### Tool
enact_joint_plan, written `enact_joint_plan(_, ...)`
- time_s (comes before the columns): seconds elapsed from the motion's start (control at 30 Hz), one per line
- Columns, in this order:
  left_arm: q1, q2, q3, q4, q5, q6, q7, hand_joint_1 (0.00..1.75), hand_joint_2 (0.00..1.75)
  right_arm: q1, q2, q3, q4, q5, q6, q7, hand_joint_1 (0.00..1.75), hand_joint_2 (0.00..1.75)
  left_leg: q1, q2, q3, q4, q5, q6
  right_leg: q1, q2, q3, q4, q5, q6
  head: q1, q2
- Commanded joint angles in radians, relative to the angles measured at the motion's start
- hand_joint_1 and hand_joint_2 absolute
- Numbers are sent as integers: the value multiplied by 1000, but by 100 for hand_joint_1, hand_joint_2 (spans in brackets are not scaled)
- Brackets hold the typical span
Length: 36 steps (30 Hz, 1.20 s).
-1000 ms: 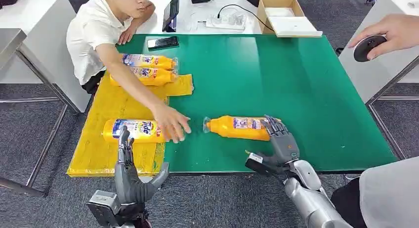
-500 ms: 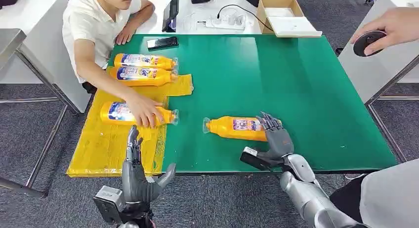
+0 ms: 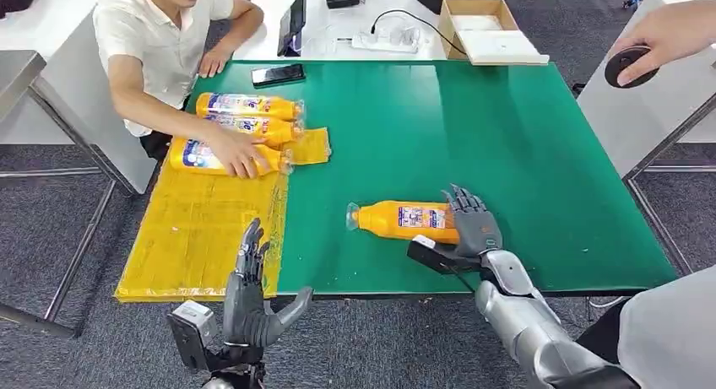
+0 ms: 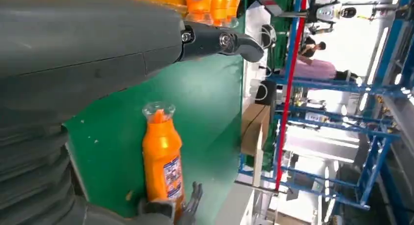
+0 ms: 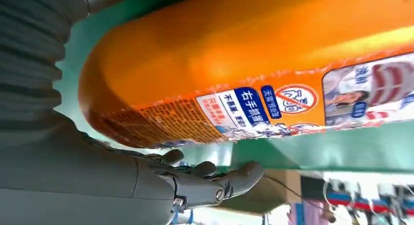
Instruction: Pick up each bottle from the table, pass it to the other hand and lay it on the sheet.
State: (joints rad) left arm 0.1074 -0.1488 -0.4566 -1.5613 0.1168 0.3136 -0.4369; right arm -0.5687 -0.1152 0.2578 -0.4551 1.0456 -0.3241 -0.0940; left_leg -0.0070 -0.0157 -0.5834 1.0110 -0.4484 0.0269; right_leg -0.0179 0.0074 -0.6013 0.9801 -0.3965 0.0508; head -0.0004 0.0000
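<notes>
An orange bottle is seen lying on its side on the green table, near the front edge, its long axis running left to right and its clear cap pointed toward the yellow sheet. Its base end is covered by the right hand, whose fingers are laid over it; a closed grip cannot be told. The left hand is held spread and empty beside the sheet's front edge.

Green bench before me: yellow sheet on its left edge, lone orange bottle lying flat, black phone far side, probably face up.
</notes>
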Motion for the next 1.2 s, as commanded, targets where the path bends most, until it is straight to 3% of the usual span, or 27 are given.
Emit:
enact_joint_plan(0.03, -8, 48, -15, 5, -13, -36, 64, 0, 175, -35, -14, 46, 133, 5, 212, 123, 0, 175, 1, -1, 4, -1, 0, -2, 1, -2, 5, -2, 0, -2, 0, 0)
enact_joint_plan(0.2, -13, 50, -21, 8, -18, -65, 93, 0, 175, -45, -21, 33, 150, 0, 260, 158, 3, 175, 1, -2, 10, -1, 0, -1, 1, -3, 9, -2, 0, -2, 0, 0)
enact_joint_plan(0.23, -16, 49, -19, 11, -18, -67, 96, 0, 175, -46, -20, 24, 153, -9, 269, 147, 45, 175, 2, -3, 10, -2, 1, -2, 2, -4, 9, -3, 0, -3, 0, 0)
enact_joint_plan(0.27, -17, 49, -17, 12, -17, -67, 97, 0, 175, -43, -17, 16, 154, -17, 272, 141, 134, 175, 1, -3, 11, -1, 1, -2, 2, -4, 9, -3, 0, -2, 0, 0)
enact_joint_plan(0.3, -18, 50, -16, 13, -17, -68, 98, 0, 175, -38, -13, 13, 156, -21, 274, 137, 154, 175, 2, -3, 11, -2, 1, -2, 2, -5, 8, -4, 1, -3, 0, 0)
enact_joint_plan(0.37, -21, 51, -11, 16, -17, -69, 102, 0, 175, -26, -4, -8, 156, -45, 276, 97, 171, 175, 2, -1, 12, -2, 1, -2, 3, -3, 7, -5, 1, -3, 0, 0)
enact_joint_plan(0.53, -25, 57, -9, 17, -18, -73, 102, 0, 175, -7, 6, -38, 153, -85, 276, 27, 171, 175, 2, -2, 15, -2, 1, 0, 2, -4, 15, -5, 1, -2, 0, 0)
enact_joint_plan(0.77, -23, 64, 3, 0, -7, -77, 89, 0, 175, 17, 44, -147, 126, -248, 308, -184, 175, 175, 2, -1, 15, -2, 0, -1, 3, -3, 16, -5, 1, -2, 0, 0)
enact_joint_plan(0.87, -23, 64, 10, -7, -6, -75, 89, 0, 175, 21, 53, -159, 114, -270, 307, -204, 175, 175, 3, 2, 14, -2, -1, -2, 3, -1, 15, -5, 1, -2, 0, 0)
enact_joint_plan(0.97, -11, 59, 26, -20, -2, -63, 82, 0, 175, 41, 73, -190, 64, -345, 285, -318, 175, 175, 3, 5, 14, -1, -2, -1, 3, 3, 14, -4, 1, -1, 0, 0)
enact_joint_plan(1.1, 23, 34, 63, -58, 45, -11, 68, 0, 175, 116, 144, -196, -161, -485, 268, -430, 175, 175, 4, 7, 13, -2, -1, -2, 4, 3, 12, -5, 2, -3, 0, 0)
enact_joint_plan(1.2, 41, 30, 54, -89, 103, -19, 60, 0, 175, 223, 185, -135, -431, -596, 255, -415, 175, 175, 3, 11, 11, -1, -3, -2, 3, 7, 9, -2, 1, -2, 0, 0)
